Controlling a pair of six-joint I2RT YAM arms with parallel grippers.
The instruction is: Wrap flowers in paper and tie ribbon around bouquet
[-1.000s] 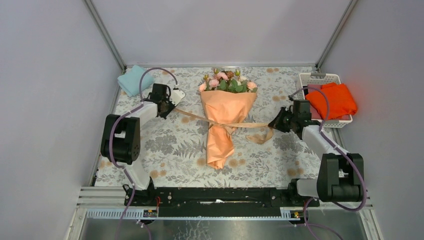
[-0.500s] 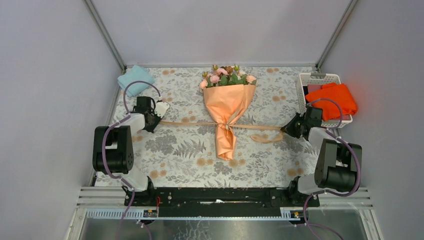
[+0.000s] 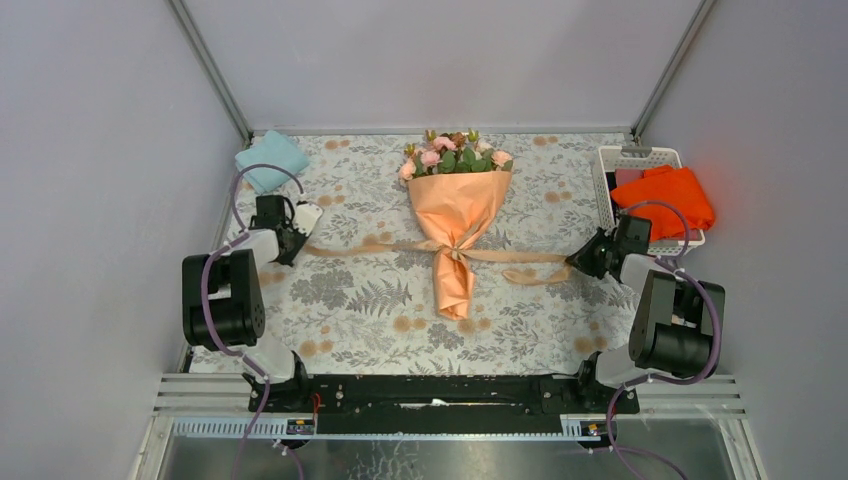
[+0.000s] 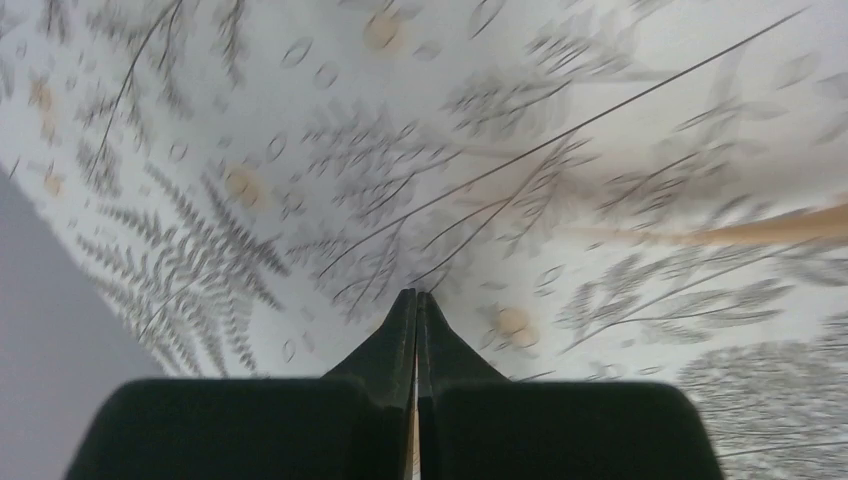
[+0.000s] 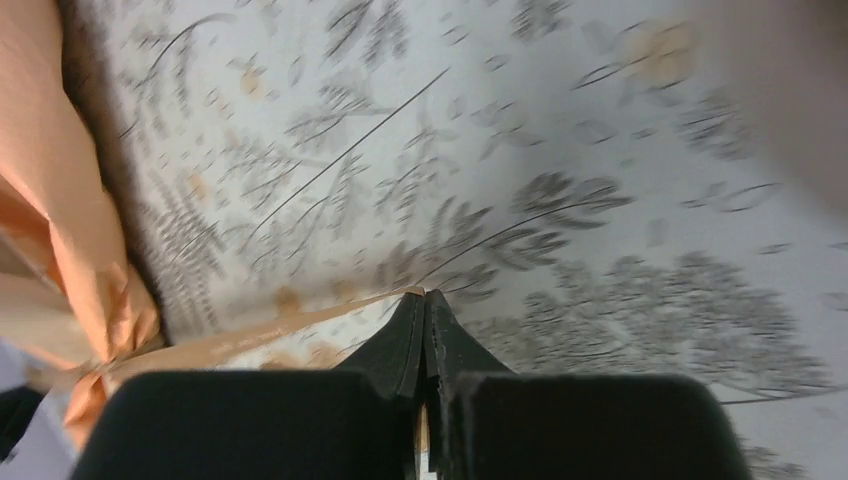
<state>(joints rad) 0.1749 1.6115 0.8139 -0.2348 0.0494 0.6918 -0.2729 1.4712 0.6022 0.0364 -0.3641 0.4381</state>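
The bouquet (image 3: 455, 215) lies mid-table, with pink flowers (image 3: 452, 157) at the far end and peach paper (image 3: 458, 200) narrowing to a tail toward me. The tan ribbon (image 3: 380, 246) crosses its neck, knotted there, and stretches out to both sides. My left gripper (image 3: 297, 243) is shut just beside the ribbon's left end. A tan sliver shows between its fingers (image 4: 390, 345), and the ribbon (image 4: 770, 228) trails off at the right. My right gripper (image 3: 577, 261) is shut on the right end. In its wrist view the ribbon (image 5: 250, 330) runs from the gripper (image 5: 424, 295) to the bouquet (image 5: 70, 220).
A light blue folded cloth (image 3: 270, 160) lies at the back left. At the back right a white basket (image 3: 640, 157) holds a bright orange cloth (image 3: 668, 198), close behind my right arm. Grey walls stand close on both sides. A slack ribbon loop (image 3: 540, 276) lies near the right gripper.
Both grippers have pulled outward, left going left and right going right, and the ribbon now lies in a nearly straight line. The bouquet's neck is cinched narrower, and the bouquet lies straighter.
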